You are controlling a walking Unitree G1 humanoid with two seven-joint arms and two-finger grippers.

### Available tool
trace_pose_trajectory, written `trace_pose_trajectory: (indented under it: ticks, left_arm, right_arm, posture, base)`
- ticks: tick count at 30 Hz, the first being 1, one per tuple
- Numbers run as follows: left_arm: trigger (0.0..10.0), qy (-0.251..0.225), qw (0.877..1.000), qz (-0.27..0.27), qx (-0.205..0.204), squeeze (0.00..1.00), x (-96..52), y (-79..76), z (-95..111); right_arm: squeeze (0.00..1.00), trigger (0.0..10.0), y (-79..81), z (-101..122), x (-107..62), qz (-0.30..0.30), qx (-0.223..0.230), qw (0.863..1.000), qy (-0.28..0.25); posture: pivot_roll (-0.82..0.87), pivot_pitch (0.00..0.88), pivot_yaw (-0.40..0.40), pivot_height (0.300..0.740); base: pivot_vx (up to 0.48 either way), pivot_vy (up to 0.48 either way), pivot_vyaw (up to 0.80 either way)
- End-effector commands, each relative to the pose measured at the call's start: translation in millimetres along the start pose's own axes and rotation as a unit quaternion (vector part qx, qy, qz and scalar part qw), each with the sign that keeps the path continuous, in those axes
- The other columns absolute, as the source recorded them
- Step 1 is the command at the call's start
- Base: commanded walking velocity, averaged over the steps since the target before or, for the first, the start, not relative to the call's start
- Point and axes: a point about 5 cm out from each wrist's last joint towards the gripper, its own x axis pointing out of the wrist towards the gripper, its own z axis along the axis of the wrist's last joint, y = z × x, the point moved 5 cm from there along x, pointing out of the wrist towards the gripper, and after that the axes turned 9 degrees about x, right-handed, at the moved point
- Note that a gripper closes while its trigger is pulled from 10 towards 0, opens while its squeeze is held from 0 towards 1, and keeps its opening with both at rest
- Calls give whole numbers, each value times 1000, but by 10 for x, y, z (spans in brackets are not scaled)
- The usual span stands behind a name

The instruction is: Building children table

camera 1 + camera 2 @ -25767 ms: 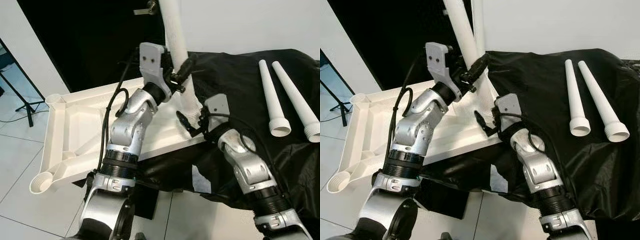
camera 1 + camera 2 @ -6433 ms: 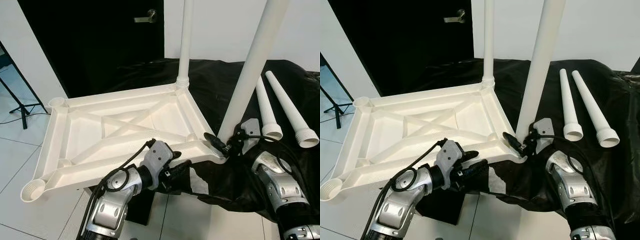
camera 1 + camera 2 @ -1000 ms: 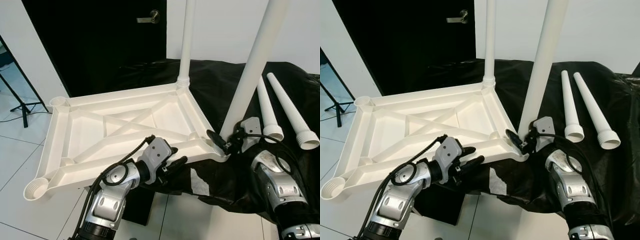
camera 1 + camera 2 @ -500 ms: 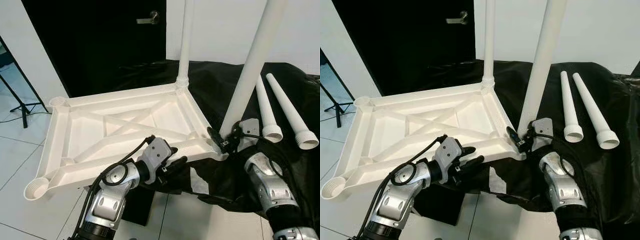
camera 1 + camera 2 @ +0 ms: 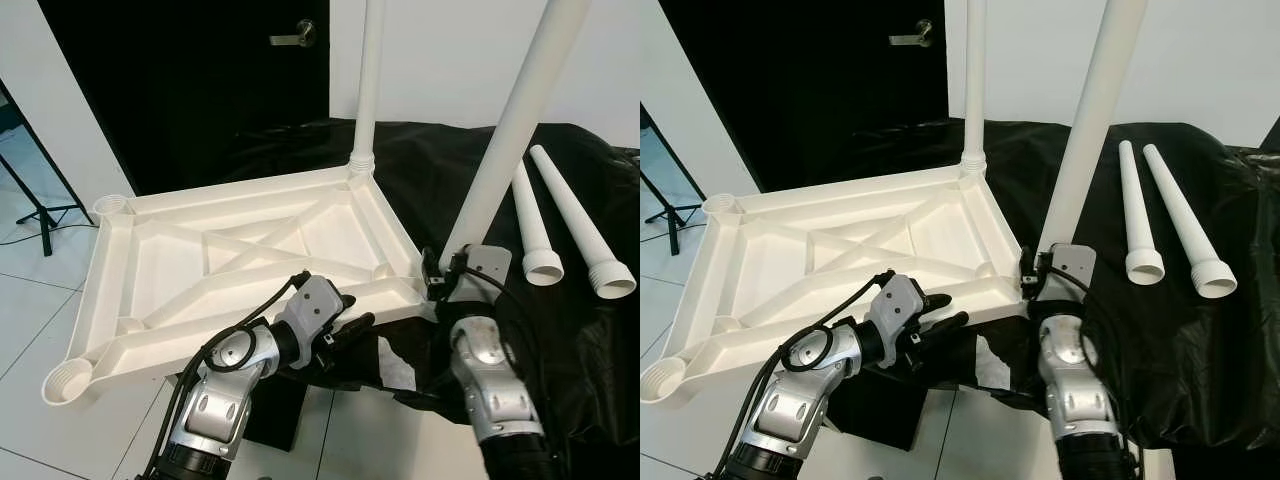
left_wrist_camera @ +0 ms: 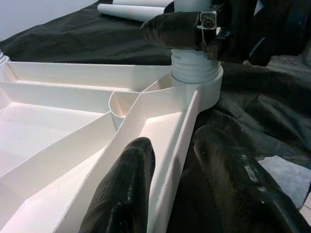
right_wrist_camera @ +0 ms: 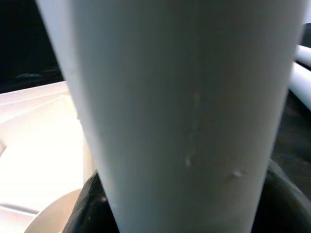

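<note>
Left hand at the near edge of the upturned tabletop, fingers a little apart and straddling the near rim — bracing the rim rather than clamped hard, as far as the left wrist view shows. Right hand at the near right corner, fingers closed round the base of the second leg, just above the threaded collar sitting in the corner socket. The right wrist view is too close to the leg to show the finger gap.

Step in hand looks like seating or screwing this second leg in; it leans slightly, so probably not fully home. First leg stands upright in the far right corner. Two spare legs lie side by side on the black cloth over the desk, well apart from the tabletop. Both left-side sockets are open — two legs left.

Next move, by my guess: straighten and twist the leg until the collar bottoms out, left hand steadying the rim, then reach for a spare leg.
</note>
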Motion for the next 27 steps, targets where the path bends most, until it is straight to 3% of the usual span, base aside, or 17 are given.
trace_pose_trajectory:
  ticks: [1, 11, 12, 13, 14, 23, 27]
  left_arm:
    - [10000, 16, 998, 53, 4, 0, -8, 95, -50]
    - [10000, 13, 999, 48, 9, 0, 10, 110, -38]
    - [10000, 13, 999, 48, 10, 0, 11, 112, -38]
    - [10000, 13, 999, 48, 10, 0, 11, 112, -38]
    - [10000, 13, 999, 48, 10, 0, 14, 112, -38]
    - [10000, 11, 999, 50, 11, 0, 24, 113, -29]
    - [10000, 10, 998, 53, 12, 0, 24, 135, -22]
  right_arm:
    - [0, 10000, 34, -135, -53, -4, 5, 1000, 28]
    - [0, 10000, 25, -89, -40, 0, 6, 1000, 21]
    - [129, 10000, 22, -77, -40, 1, 5, 1000, 19]
    - [129, 10000, 22, -77, -40, 1, 5, 1000, 19]
    - [1000, 10000, 12, -58, -36, 4, -3, 1000, 15]
    - [1000, 10000, -38, 43, -28, 70, -4, 998, 4]
    - [1000, 10000, -19, 95, -46, 143, -7, 990, 3]
  posture:
    - [25, 0, 5, 740]
    - [19, 0, 8, 740]
    - [18, 0, 9, 740]
    - [18, 0, 9, 740]
    - [18, 0, 8, 740]
    - [20, 0, 2, 740]
    - [19, 0, -2, 740]
  base:
    - [0, 0, 0]
    - [0, 0, 0]
    - [0, 0, 0]
    - [0, 0, 0]
    - [0, 0, 0]
    - [0, 0, 0]
    - [0, 0, 0]
